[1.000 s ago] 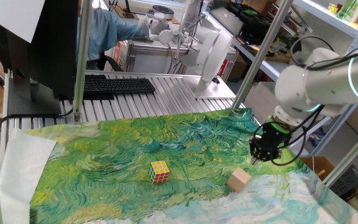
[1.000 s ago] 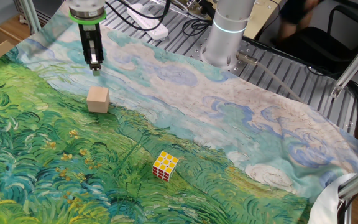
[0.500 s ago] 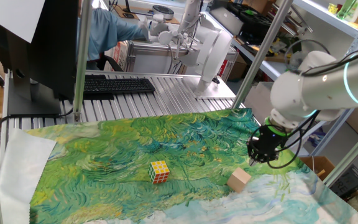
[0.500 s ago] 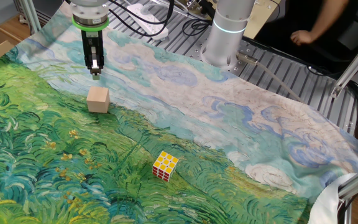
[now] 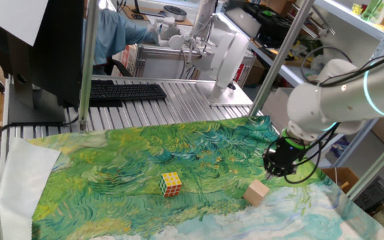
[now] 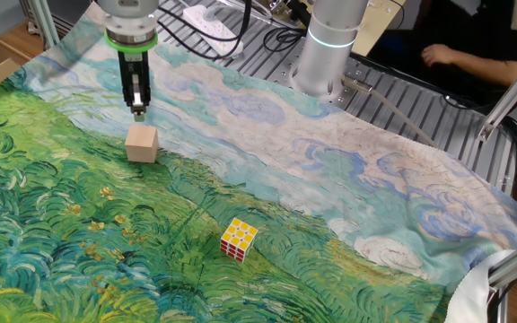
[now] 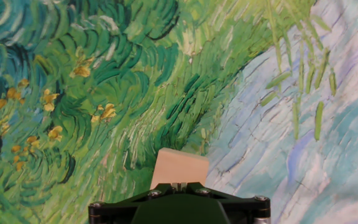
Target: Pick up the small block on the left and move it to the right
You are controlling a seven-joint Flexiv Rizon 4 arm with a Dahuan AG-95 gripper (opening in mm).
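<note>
The small block, a plain light-tan wooden cube, lies on the painted cloth and also shows in the other fixed view. My gripper hangs just above the cloth, a little beyond the block and not touching it; in the other fixed view its fingers are pressed together with nothing between them. In the hand view the block shows just past the closed fingertips of the gripper.
A yellow-and-white puzzle cube sits mid-cloth, also seen in the other fixed view. The green-and-blue painted cloth covers the table. A keyboard and a monitor stand at the back; a person sits behind.
My gripper has drifted closer to the small block and slightly lower. The block and puzzle cube have not moved.
</note>
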